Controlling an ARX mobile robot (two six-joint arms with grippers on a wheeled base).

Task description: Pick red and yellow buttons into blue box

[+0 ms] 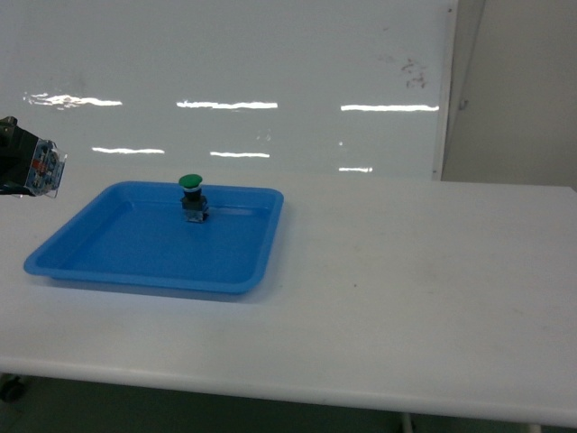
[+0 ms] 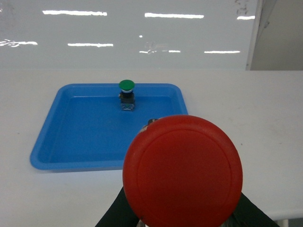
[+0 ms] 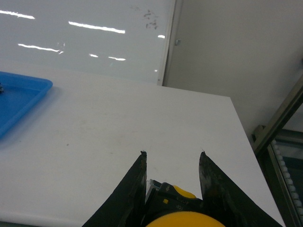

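A round red cap fills the lower middle of the left wrist view: the red button (image 2: 182, 172), held above the table. My left gripper (image 1: 25, 165) is shut on it at the far left edge of the head view, where only the button's clear-grey contact block (image 1: 45, 170) shows. The dark fingers (image 2: 113, 216) peek out from under the cap. My right gripper (image 3: 173, 157) is shut on the yellow button (image 3: 182, 218), which sits deep between its black fingers (image 3: 138, 179) above the white table. The blue box is in view.
A shallow blue tray (image 1: 99, 262) lies on the left of the white table (image 1: 406, 298), with a green-capped button (image 1: 192, 197) standing near its far rim. A whiteboard wall runs behind the table. The table's right edge (image 3: 246, 137) drops off beside a metal rack.
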